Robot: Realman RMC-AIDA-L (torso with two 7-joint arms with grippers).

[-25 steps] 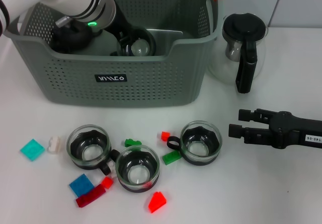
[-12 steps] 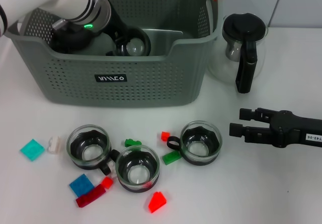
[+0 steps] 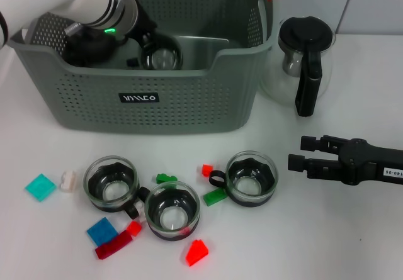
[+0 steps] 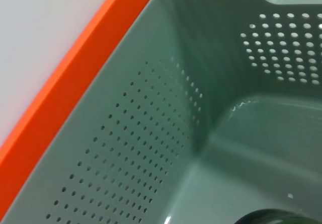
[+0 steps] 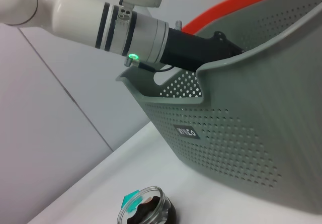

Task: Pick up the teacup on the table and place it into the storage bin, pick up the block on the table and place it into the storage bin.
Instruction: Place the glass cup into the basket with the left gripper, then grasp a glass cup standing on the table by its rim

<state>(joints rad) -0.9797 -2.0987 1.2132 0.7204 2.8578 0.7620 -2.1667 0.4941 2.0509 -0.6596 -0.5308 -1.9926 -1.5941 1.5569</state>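
Head view shows the left gripper (image 3: 146, 44) inside the storage bin (image 3: 151, 97) with a teacup (image 3: 160, 58) – grip state I cannot tell; the left wrist view shows bin wall, bin floor and a dark cup's edge – the right gripper (image 3: 301, 154), fingers apart, hovers above the white table (image 3: 315, 229) near its right edge

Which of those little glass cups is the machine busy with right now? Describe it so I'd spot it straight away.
Look at the big grey perforated storage bin at the back of the white table. The left hand reaches down inside it, and at its tip sits a glass teacup. It is the only cup inside the bin; the other three cups stand on the table among coloured blocks.
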